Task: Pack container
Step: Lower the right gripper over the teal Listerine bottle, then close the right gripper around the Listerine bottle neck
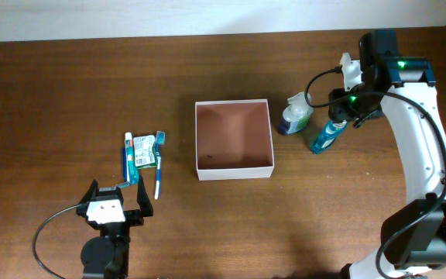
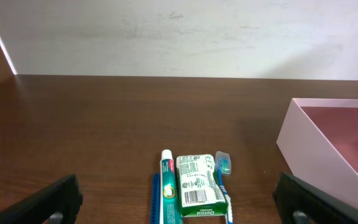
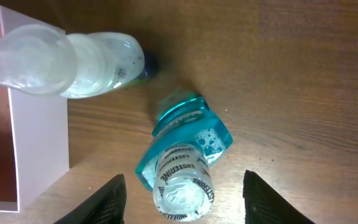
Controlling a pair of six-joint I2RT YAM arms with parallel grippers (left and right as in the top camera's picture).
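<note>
Overhead: container (image 1: 235, 172) at table centre. Left gripper (image 1: 115, 200) at 7 o'clock, jaws wide apart.
Left wrist: soap box (image 2: 197, 186) ahead, container at 3 o'clock.
Right wrist: right gripper (image 3: 182, 202) jaws apart, straddling teal bottle (image 3: 191, 134). Container at 9 o'clock.

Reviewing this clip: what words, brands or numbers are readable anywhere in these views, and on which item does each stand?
"Dettol": on the green soap box, printed sideways along its edge.
"LISTERINE": raised letters around the clear cap of the blue mouthwash bottle.
Barcode digits and small print on the soap box: too small to read.
Toothpaste tube: print too blurred to read.
</note>
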